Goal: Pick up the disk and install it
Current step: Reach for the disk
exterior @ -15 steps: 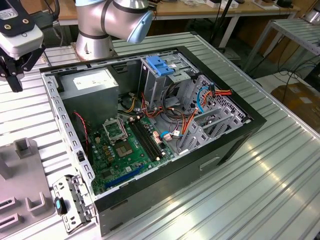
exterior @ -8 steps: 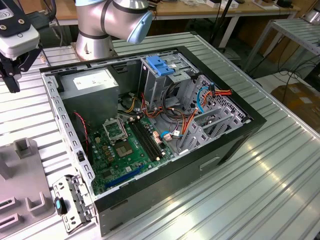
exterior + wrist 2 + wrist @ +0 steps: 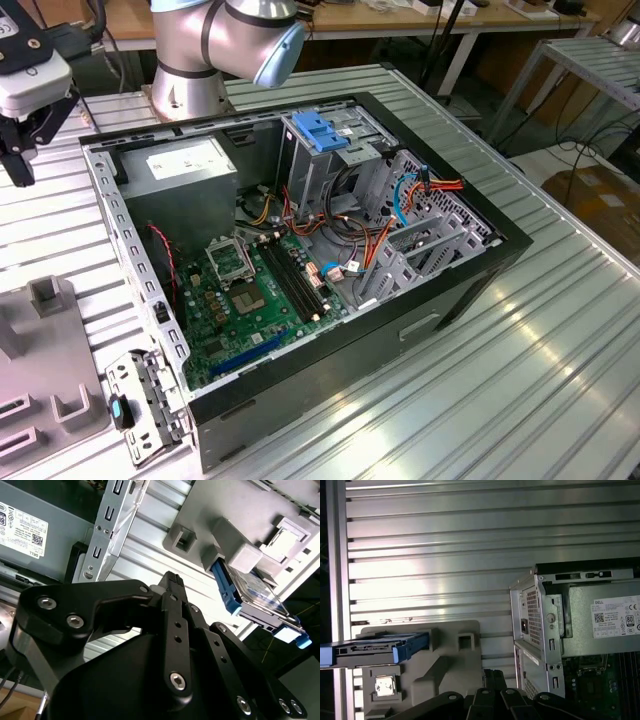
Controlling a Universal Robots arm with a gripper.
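Blue-framed disk (image 3: 370, 649), standing in grey holder (image 3: 447, 662). My gripper (image 3: 20, 172), exterior view's upper left; pressed together.

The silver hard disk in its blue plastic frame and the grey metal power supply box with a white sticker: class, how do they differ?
The silver hard disk is slim and blue-edged; the grey power supply box is bulky with a white sticker. The disk sits in a grey holder outside the black computer case; the box is inside it. Both are rectangular metal.
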